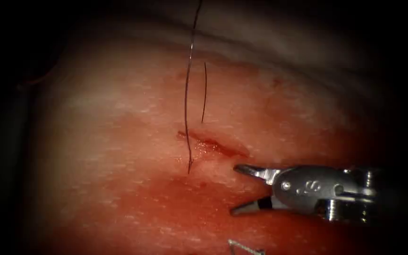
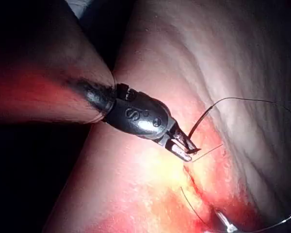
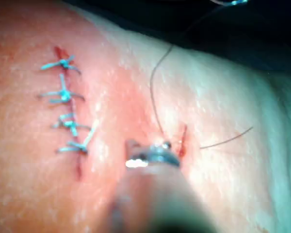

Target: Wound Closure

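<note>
Just ahead of the right tool (image 1: 234, 189), fingers (image 1: 250, 170) wide and empty: cut (image 1: 216, 145), thread (image 1: 187, 94) through tissue (image 1: 119, 141), seemingly kept within reach; left tool (image 1: 245, 247) hold: cannot tell.

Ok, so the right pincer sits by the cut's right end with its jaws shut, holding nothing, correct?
Not quite. The right pincer has its jaws open, not shut, as the endoscope view shows. The rest stands: it sits by the right end of the cut and holds nothing. The thread enters the tissue at the cut's left end, apart from it.
</note>
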